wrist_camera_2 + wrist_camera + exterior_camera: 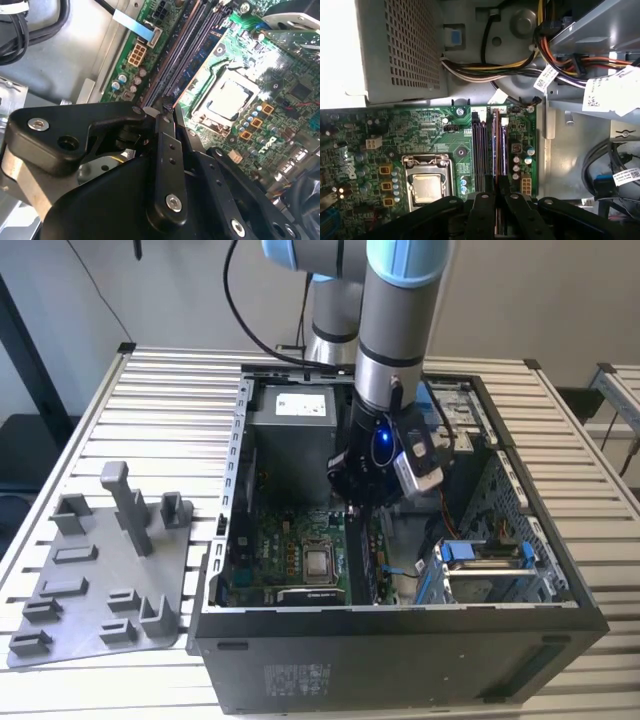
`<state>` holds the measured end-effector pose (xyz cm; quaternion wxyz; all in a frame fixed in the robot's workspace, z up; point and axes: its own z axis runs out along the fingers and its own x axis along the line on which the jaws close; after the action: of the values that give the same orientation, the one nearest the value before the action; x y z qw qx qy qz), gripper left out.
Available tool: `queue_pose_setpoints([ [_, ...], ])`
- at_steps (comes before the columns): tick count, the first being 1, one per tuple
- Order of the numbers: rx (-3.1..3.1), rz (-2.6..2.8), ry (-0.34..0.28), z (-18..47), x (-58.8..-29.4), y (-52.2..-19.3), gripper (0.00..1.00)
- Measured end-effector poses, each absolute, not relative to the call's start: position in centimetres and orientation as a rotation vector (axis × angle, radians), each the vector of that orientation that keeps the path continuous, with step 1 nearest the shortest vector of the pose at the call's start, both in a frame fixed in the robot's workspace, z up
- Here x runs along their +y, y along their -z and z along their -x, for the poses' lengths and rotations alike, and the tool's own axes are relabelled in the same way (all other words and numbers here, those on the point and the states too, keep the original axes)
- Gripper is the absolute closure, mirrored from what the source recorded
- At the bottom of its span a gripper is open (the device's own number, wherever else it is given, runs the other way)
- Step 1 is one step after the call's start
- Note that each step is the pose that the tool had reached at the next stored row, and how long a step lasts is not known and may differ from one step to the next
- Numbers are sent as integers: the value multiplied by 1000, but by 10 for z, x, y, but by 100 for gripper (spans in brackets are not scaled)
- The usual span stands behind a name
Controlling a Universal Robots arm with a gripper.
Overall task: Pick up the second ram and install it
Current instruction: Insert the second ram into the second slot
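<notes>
- Claw (496, 197) pinches the second ram (496, 145) by its top edge, over the motherboard (420, 135) slots.
- Stiff, light, fragile: you hold edges, never chips.

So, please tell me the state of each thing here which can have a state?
Gripper: shut on the second ram, inside the case.
Second ram: on edge, lined up along the memory slots.
Computer case: side panel off, lying flat.
Processor socket: latched, chip bare, no cooler.
Grey holder tray: slots empty.
</notes>
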<state>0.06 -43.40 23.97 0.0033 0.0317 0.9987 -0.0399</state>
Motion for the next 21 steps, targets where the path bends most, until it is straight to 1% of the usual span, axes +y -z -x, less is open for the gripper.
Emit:
queue_pose_setpoints([
  [11, 3131, -42, 121, 4, -435, -221, 86],
  [21, 3132, -41, 121, 9, -438, -217, 86],
])
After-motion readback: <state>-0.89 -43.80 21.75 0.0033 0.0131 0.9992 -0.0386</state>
